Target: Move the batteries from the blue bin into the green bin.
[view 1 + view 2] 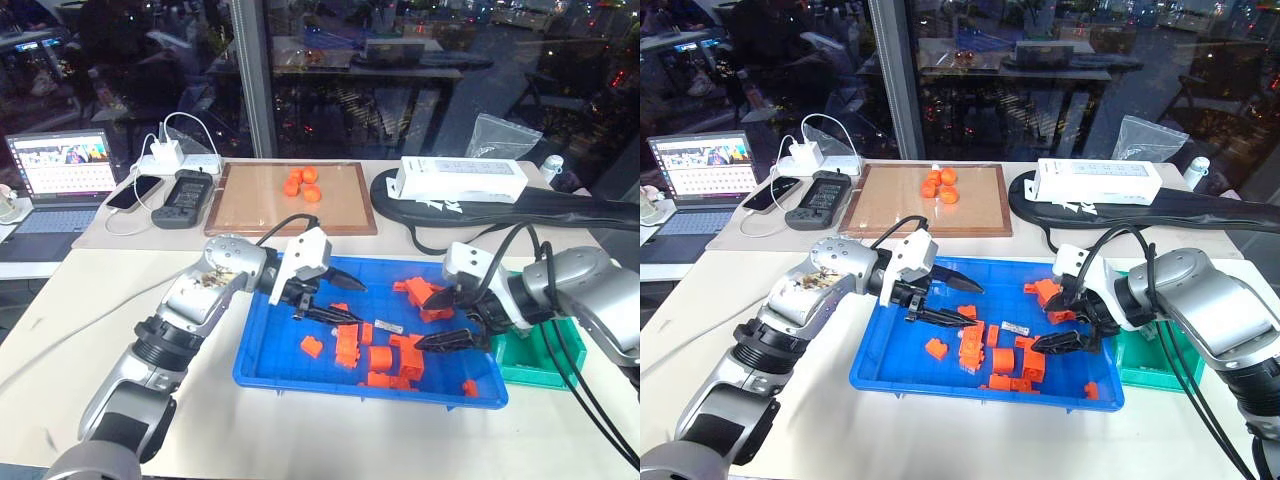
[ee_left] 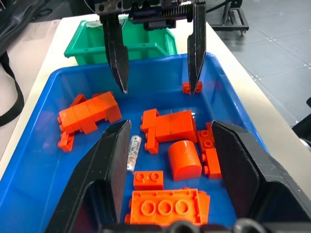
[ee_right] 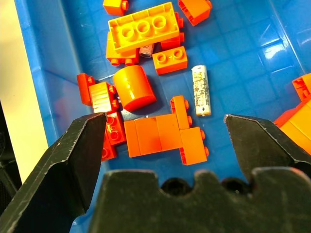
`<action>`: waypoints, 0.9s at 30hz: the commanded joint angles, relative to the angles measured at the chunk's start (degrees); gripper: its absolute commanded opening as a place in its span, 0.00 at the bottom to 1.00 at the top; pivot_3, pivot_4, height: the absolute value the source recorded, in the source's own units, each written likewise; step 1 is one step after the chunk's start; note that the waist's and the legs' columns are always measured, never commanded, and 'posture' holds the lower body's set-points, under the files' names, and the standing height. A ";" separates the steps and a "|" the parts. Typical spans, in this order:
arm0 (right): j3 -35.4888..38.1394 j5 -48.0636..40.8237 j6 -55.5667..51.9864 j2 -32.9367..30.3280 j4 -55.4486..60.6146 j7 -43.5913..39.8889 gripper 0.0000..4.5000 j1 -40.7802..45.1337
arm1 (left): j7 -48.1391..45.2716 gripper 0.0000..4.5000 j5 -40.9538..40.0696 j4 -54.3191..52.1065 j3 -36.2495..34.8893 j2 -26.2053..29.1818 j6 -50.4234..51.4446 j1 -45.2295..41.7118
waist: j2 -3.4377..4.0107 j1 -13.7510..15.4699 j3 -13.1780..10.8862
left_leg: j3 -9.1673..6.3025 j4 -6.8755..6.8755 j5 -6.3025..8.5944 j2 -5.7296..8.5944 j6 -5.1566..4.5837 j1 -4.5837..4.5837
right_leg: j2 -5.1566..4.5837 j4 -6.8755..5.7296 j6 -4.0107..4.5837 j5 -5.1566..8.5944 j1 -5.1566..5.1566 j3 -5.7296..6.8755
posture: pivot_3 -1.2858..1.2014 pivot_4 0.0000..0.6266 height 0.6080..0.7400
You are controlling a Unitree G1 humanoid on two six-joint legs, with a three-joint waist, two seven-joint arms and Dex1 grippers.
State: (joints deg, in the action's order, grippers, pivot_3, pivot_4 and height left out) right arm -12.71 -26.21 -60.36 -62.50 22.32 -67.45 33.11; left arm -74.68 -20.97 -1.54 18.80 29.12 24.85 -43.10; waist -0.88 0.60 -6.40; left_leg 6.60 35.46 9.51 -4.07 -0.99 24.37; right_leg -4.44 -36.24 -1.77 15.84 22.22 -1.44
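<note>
Our left tool (image 1: 336, 298) hangs over the nine o'clock side of the blue bin (image 1: 268, 372), its two black fingers spread wide and holding nothing. Our right tool (image 1: 441, 319) hovers over the three o'clock side of the same bin, its fingers even farther apart and also empty. Between the two tools we see one battery (image 1: 388, 326) lying flat on the bin's floor, at about three o'clock from the left tool and nine o'clock from the right. Orange blocks (image 1: 375, 355) lie scattered around it, the nearest ones just beside it at six o'clock. The green bin (image 1: 530, 362) sits on the surface (image 1: 120, 300) right against the blue bin's three o'clock end, partly hidden by our right arm. At twelve o'clock, beyond the blue bin, a brown wooden tray (image 1: 290, 210) holds a few orange pieces.
</note>
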 commanded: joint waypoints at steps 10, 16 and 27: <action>-5.26 4.41 2.44 4.81 -3.73 3.85 1.00 6.16 | 1.16 0.99 -4.55 1.16 -8.81 3.82 7.64 -1.47 | 0.00 -0.36 0.00 | -0.05 0.00 0.00 -0.01 0.00 -0.03 | 0.03 -0.02 0.00 0.00 0.01 0.01 | 0.52 0.24 0.69; -10.50 10.49 6.37 12.30 -13.60 7.03 1.00 10.31 | 0.95 0.99 -4.90 -1.19 -9.69 8.20 10.32 0.42 | 0.02 -0.61 0.01 | -0.01 -0.01 0.00 0.00 0.00 0.00 | 0.02 -0.06 0.00 0.00 0.05 0.00 | 0.52 0.24 0.69; -15.48 17.90 12.04 17.71 -20.35 8.39 0.94 7.64 | 3.26 1.00 -4.69 -6.34 -11.00 12.29 13.23 4.24 | 0.02 -0.15 0.01 | 0.16 0.01 0.00 0.01 0.00 0.04 | 0.01 -0.10 0.01 0.00 0.03 0.12 | 0.52 0.24 0.69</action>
State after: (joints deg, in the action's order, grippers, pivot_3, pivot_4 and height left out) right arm -28.96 -9.19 -49.35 -44.88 0.91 -58.88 40.41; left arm -71.75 -24.94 -5.86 9.73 40.53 37.82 -38.70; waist -0.86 0.44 -6.40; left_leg 6.74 35.48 9.51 -4.06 -0.99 24.41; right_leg -4.42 -36.34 -1.76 15.85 22.24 -1.31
